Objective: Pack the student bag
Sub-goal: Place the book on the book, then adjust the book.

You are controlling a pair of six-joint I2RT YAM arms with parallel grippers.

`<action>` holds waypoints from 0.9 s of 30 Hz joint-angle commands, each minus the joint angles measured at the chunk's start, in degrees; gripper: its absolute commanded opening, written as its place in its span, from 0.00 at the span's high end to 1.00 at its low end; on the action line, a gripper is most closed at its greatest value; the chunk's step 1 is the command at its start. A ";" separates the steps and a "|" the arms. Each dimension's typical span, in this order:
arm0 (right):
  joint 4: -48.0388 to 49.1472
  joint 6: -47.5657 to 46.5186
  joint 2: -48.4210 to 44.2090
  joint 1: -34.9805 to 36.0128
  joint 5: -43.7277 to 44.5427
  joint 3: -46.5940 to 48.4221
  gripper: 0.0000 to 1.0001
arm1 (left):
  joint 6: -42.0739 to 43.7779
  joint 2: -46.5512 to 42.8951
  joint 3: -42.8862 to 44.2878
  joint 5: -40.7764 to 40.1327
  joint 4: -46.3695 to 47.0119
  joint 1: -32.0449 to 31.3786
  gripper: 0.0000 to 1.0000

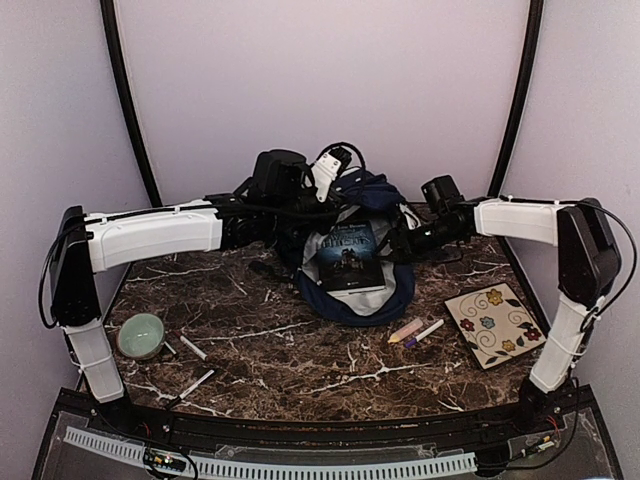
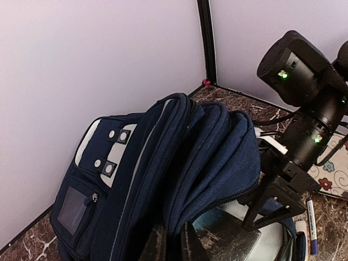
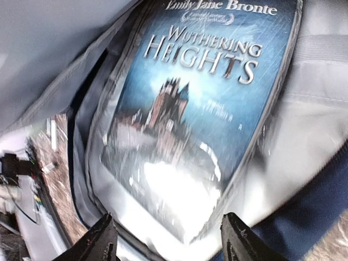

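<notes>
— Where's the backpack [image 1: 352, 296]?

— Back middle of the veined marble table [image 1: 260, 340]. It's slumped navy fabric with a herringbone weave, and its mouth gapes toward us. A glossy rectangular paperback [image 3: 196, 114] lies on its smooth grey lining [image 3: 304, 130].

— And the claws?

— The right gripper [image 3: 171, 242] hovers over the book, fingers apart. The left gripper [image 2: 174, 244] sits among the folds; I can't tell whether it's closed.
</notes>
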 commanded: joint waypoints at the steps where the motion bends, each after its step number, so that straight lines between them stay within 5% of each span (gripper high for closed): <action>1: -0.86 -12.77 -6.42 1.09 2.91 -3.80 0.39 | 0.51 -7.32 -0.41 -0.35 8.24 -0.76 1.00; 4: -1.88 -24.09 -9.13 4.14 1.31 -7.21 0.45 | 0.48 -7.46 -0.91 -0.24 8.54 -0.71 1.00; 13: 4.59 -41.96 -11.58 9.87 15.00 -12.56 0.57 | 0.64 -8.21 -1.41 0.03 8.16 -0.74 1.00; 27: 5.36 -56.88 -4.73 16.55 29.14 -11.03 0.36 | 1.17 -9.30 -1.59 -0.17 7.77 -0.72 1.00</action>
